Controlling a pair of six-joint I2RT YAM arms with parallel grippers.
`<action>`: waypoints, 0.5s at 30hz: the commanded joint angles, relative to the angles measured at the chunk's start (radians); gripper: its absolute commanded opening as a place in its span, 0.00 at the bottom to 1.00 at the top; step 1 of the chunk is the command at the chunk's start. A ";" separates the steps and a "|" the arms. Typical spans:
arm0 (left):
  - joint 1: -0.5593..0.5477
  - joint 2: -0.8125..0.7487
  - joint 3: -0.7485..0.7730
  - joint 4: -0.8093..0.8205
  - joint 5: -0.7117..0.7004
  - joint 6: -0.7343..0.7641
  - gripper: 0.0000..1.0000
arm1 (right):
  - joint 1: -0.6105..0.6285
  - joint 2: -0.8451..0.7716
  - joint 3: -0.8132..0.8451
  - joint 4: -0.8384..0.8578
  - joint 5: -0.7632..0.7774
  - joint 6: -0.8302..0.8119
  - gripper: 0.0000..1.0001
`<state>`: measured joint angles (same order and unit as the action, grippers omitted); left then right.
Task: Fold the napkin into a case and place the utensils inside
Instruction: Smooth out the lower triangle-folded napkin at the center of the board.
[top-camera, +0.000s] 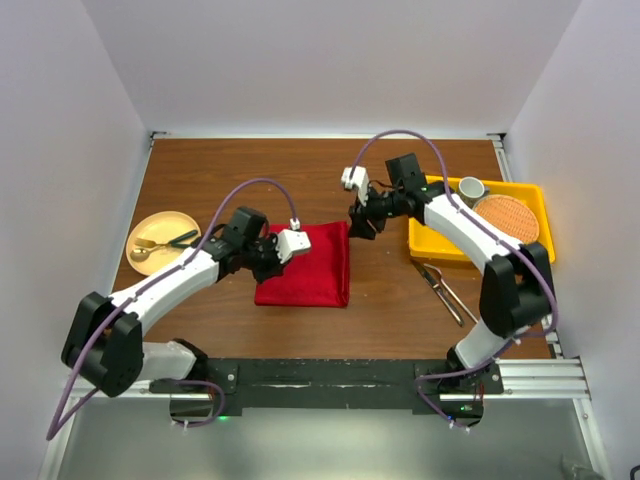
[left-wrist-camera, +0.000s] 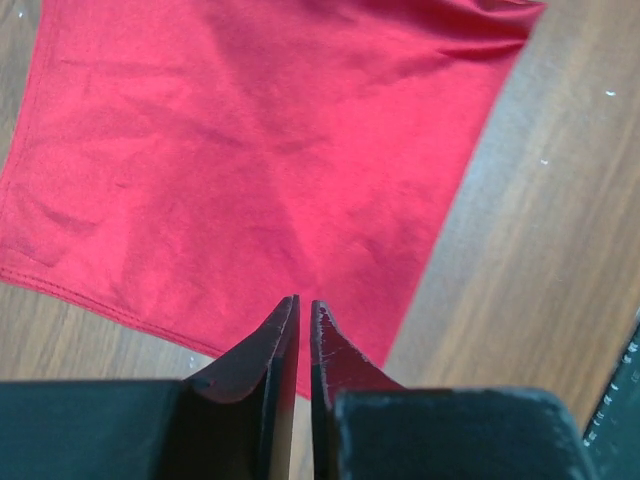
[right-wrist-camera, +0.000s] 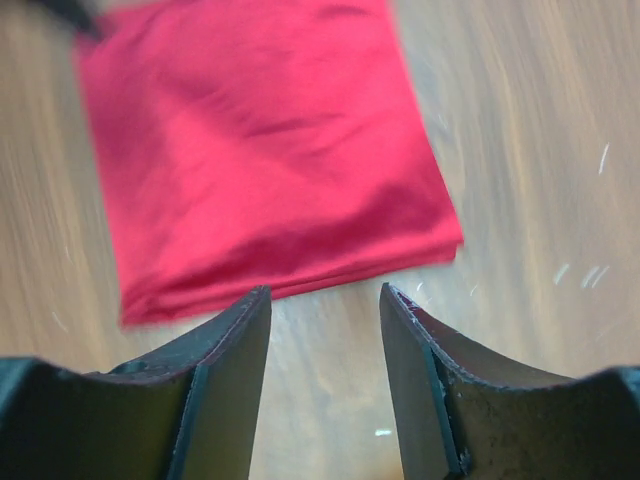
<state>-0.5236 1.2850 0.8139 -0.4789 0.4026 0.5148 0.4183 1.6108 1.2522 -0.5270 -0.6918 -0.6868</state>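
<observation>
The deep-red napkin (top-camera: 305, 265) lies folded in a flat rectangle on the wooden table; it also shows in the left wrist view (left-wrist-camera: 250, 150) and the right wrist view (right-wrist-camera: 260, 150). My left gripper (top-camera: 270, 258) is shut and empty, its tips (left-wrist-camera: 305, 305) just above the napkin's left edge. My right gripper (top-camera: 356, 227) is open and empty at the napkin's far right corner, its jaws (right-wrist-camera: 325, 295) over bare wood just off the folded edge. The silver utensils (top-camera: 445, 290) lie on the table right of the napkin.
A yellow tray (top-camera: 535, 200) at the back right holds a round orange woven mat (top-camera: 506, 217) and a small cup (top-camera: 471, 188). A round yellow plate (top-camera: 150, 228) with a gold spoon (top-camera: 143, 250) sits at the left. White walls enclose the table.
</observation>
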 joint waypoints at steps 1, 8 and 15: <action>0.007 0.031 -0.002 0.086 0.005 -0.022 0.13 | -0.029 0.109 0.055 0.068 0.092 0.652 0.55; 0.007 0.056 -0.039 0.112 0.005 0.007 0.14 | -0.030 0.228 0.029 0.131 0.149 0.901 0.58; 0.005 0.047 -0.067 0.118 -0.007 0.005 0.16 | -0.030 0.343 0.061 0.147 0.192 0.989 0.60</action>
<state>-0.5190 1.3392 0.7589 -0.4034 0.3965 0.5159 0.3859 1.9297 1.2789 -0.4168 -0.5396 0.1844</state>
